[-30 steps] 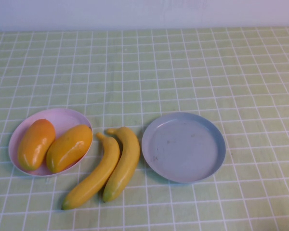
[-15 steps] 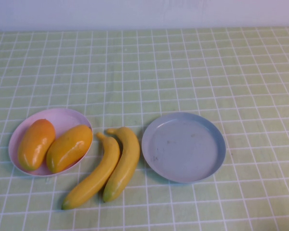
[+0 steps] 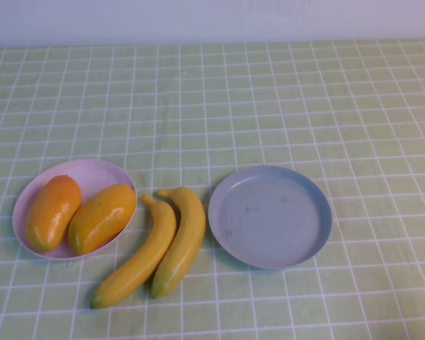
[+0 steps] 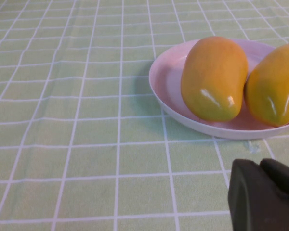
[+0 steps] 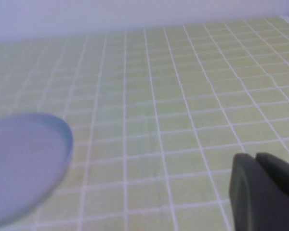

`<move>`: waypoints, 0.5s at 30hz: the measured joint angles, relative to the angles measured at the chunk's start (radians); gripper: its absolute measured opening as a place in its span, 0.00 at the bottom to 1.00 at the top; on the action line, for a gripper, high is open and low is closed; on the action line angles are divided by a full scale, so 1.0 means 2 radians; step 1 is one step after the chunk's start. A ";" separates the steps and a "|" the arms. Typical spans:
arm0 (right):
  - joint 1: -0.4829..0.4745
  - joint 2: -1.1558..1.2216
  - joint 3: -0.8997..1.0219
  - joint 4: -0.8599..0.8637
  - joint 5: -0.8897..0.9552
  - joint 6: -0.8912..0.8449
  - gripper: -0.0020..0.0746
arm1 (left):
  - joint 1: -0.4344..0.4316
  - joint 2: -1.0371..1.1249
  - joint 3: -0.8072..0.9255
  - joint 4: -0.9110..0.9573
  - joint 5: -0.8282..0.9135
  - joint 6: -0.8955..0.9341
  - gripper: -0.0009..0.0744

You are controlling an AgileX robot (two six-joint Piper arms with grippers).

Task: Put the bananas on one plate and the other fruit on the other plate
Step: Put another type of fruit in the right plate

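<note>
Counter (image 3: 283, 92): green checked cloth.

Pink-lilac plate (image 3: 92, 173), far left: holds 2 orange-yellow fruits (image 3: 53, 211), side by side and touching. This half of the task looks done.

Bananas (image 3: 159, 244), 2, between the plates: lying on the cloth, pressed together lengthwise, stems toward the far side. Not yet plated.

Grey-blue plate (image 3: 270, 217), right of the bananas: nothing on it.

Left gripper (image 4: 265, 195): off the high view; its wrist camera places it near the pink plate; fingers shut, holding nothing.

Right gripper (image 5: 265, 190): likewise unseen from above, near the grey-blue plate; fingers shut, holding nothing.

Step in hand, by judgement: banana transfer not begun. Next move calls for reaching 1 banana and separating it from its neighbour.
</note>
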 joint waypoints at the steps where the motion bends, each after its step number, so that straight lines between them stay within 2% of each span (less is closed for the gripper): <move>1: 0.000 0.000 0.000 0.027 -0.011 0.000 0.00 | 0.000 0.000 0.000 0.000 0.000 0.000 0.02; 8: 0.000 0.000 0.000 0.236 -0.060 -0.002 0.00 | 0.000 0.000 0.000 0.000 0.000 0.000 0.02; 15: 0.000 0.000 -0.001 0.332 -0.080 -0.013 0.00 | 0.000 0.000 0.000 0.000 0.000 0.000 0.02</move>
